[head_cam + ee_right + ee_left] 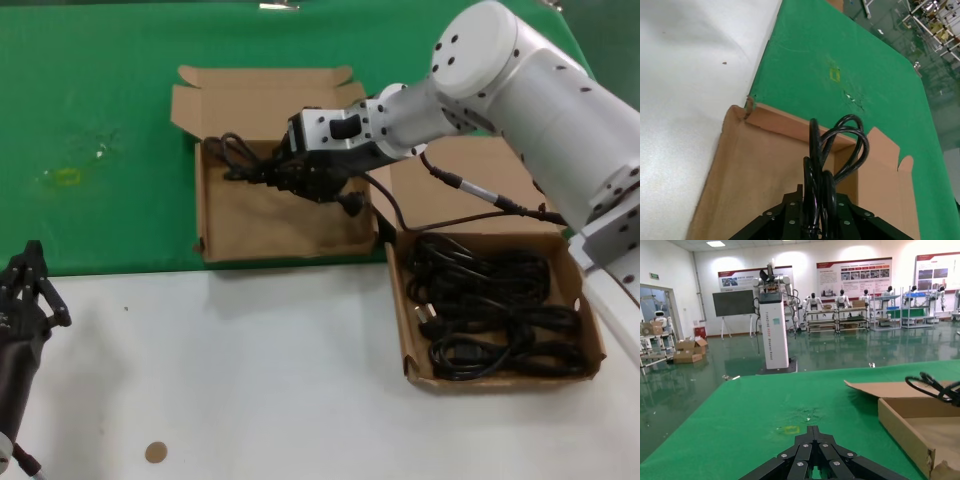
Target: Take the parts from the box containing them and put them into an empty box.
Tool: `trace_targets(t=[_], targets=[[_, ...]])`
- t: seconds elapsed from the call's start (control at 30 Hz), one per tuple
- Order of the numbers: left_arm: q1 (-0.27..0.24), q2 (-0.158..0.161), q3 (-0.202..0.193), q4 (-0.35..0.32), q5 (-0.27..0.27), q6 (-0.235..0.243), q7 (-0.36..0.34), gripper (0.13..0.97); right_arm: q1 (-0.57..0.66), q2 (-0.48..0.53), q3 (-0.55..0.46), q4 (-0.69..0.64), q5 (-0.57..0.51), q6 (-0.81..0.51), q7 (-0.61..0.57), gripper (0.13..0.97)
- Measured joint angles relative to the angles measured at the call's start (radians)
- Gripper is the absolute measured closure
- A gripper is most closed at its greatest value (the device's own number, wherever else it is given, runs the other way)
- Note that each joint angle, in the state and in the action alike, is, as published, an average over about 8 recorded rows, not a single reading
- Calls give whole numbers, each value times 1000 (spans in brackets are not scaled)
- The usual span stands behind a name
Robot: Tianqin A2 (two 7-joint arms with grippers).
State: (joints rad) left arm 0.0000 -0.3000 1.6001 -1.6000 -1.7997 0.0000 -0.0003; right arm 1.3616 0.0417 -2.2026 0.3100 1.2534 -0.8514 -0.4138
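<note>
My right gripper (290, 178) is shut on a black power cord bundle (240, 155) and holds it over the inside of the empty box (215, 225), the far brown mailer box with its lid open. In the right wrist view the cord (832, 150) loops out from between my closed fingers, above that box's floor (760, 170). The box containing the parts (590, 325) sits at the near right with several black cords (490, 310) in it. My left gripper (30, 285) is shut and empty, parked at the near left edge of the table.
Green cloth (100, 120) covers the far part of the table and white surface (250, 380) the near part. A small brown disc (155, 452) lies near the front. A yellow mark (65, 177) is on the cloth at far left.
</note>
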Motion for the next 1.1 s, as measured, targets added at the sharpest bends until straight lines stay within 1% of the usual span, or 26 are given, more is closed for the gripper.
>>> trace_targets(t=[0.13, 0.4, 0.43, 0.7, 0.73, 1.0, 1.1], targets=[[0, 0, 0, 0, 0, 0, 0, 953, 11, -11, 7, -28, 6, 12, -20, 879], [0, 0, 0, 0, 0, 0, 0, 953, 28, -28, 18, -60, 16, 26, -45, 787], [0, 0, 0, 0, 0, 0, 0, 953, 31, -29, 20, -63, 17, 27, -48, 787], [0, 0, 0, 0, 0, 0, 0, 953, 46, -36, 31, -83, 28, 34, -66, 625], [0, 0, 0, 0, 0, 0, 0, 953, 47, -36, 33, -84, 30, 35, -67, 625], [0, 0, 0, 0, 0, 0, 0, 952, 49, -35, 37, -84, 34, 37, -71, 403], [0, 0, 0, 0, 0, 0, 0, 950, 46, -34, 38, -81, 35, 38, -70, 403]])
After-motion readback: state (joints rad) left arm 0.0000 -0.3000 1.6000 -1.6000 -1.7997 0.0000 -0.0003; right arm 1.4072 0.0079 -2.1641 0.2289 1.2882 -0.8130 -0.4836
